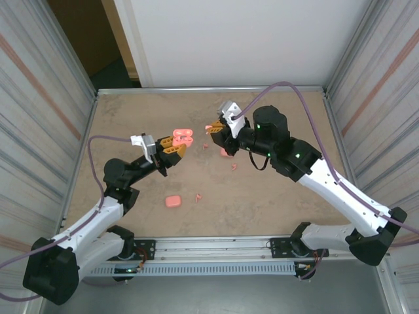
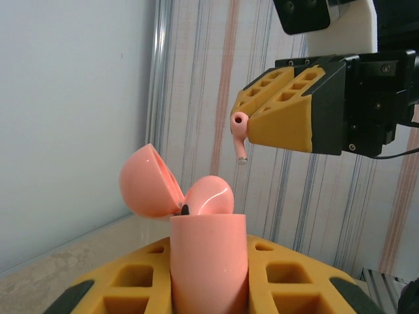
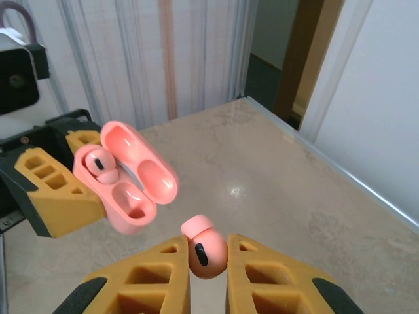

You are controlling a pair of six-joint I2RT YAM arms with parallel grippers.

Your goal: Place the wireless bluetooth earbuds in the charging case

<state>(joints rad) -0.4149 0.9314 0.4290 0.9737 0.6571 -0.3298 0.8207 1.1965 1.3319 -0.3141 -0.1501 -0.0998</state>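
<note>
The pink charging case (image 3: pixel 134 196) is held up off the table with its lid (image 3: pixel 147 167) swung open, and my left gripper (image 1: pixel 177 147) is shut on its body (image 2: pixel 208 261). One earbud (image 3: pixel 99 163) sits in the case's far socket; the near socket is empty. My right gripper (image 3: pixel 208 261) is shut on a second salmon-pink earbud (image 3: pixel 206 252), hanging a short way to the right of the case and above its level. In the left wrist view that earbud (image 2: pixel 239 134) pokes from the right fingers (image 2: pixel 288 114), stem down. In the top view it (image 1: pixel 209 128) is just right of the case (image 1: pixel 184 136).
Loose earbuds lie on the table under the right arm (image 1: pixel 224 152) (image 1: pixel 234 167) and near the middle front (image 1: pixel 198 196). A closed pink case (image 1: pixel 173 201) lies front of centre. Striped walls close in the left and right sides; a white panel stands at the back.
</note>
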